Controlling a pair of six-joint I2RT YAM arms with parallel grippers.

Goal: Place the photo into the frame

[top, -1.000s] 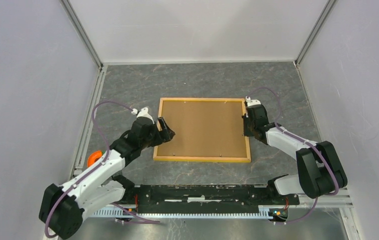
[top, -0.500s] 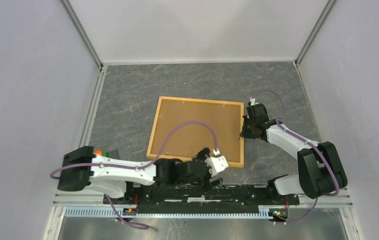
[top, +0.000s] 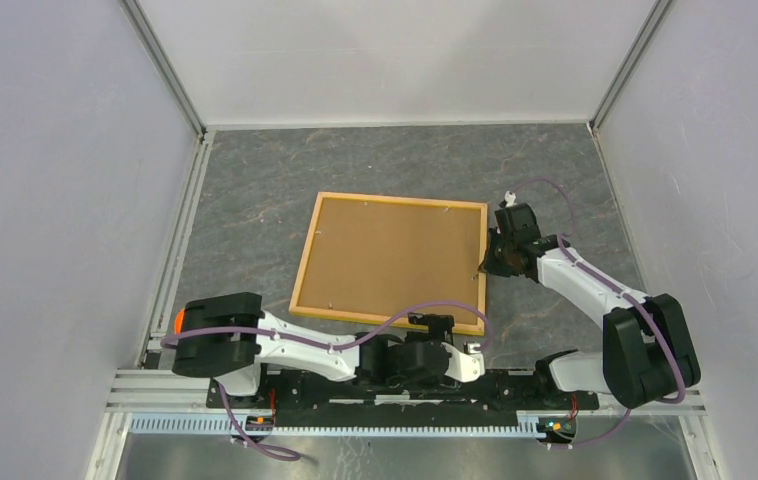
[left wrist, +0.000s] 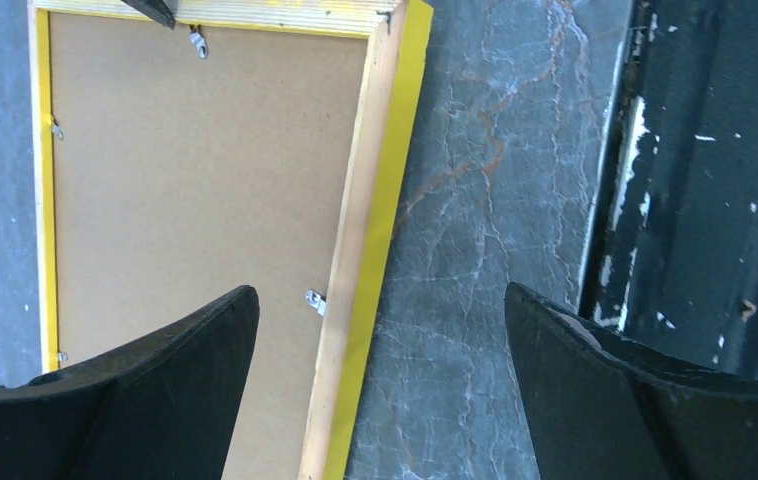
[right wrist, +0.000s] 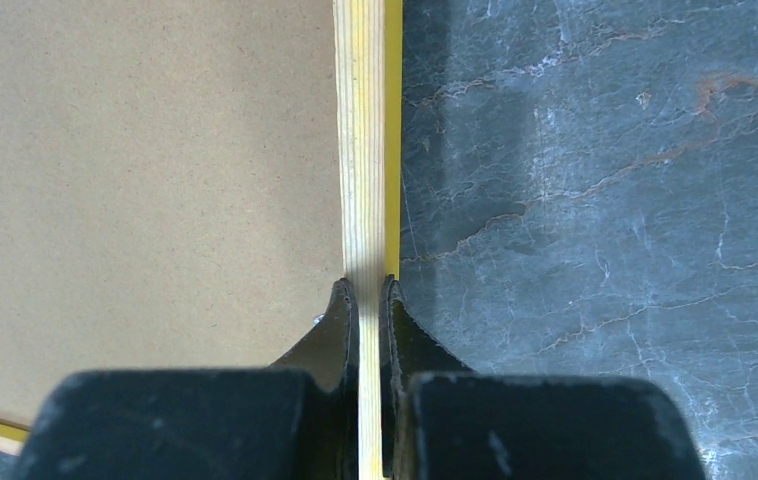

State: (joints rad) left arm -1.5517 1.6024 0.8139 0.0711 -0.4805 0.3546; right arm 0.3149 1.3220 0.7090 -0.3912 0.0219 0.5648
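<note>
The frame (top: 405, 200) lies back-up in the middle of the grey table, with a brown fibreboard backing panel (top: 395, 255) filling it. The photo shows in no view. My right gripper (top: 491, 262) is shut on the frame's right rail (right wrist: 360, 150), one finger on each side of it (right wrist: 365, 285). My left gripper (top: 445, 340) hangs low near the frame's near-right corner. Its jaws are wide open and empty (left wrist: 380, 295) and straddle the near rail (left wrist: 370, 200) and bare table. Small metal tabs (left wrist: 315, 300) hold the backing (left wrist: 195, 180).
The black arm mount (top: 405, 385) runs along the near edge, close to my left gripper, and shows at the right of the left wrist view (left wrist: 715, 150). Grey walls enclose the table on three sides. An orange part (top: 177, 320) sits by the left base.
My left arm has swung from the frame's left edge down along the near edge to the near-right corner. The frame has turned slightly, its near-left corner moving left. My right gripper still holds the right rail.
</note>
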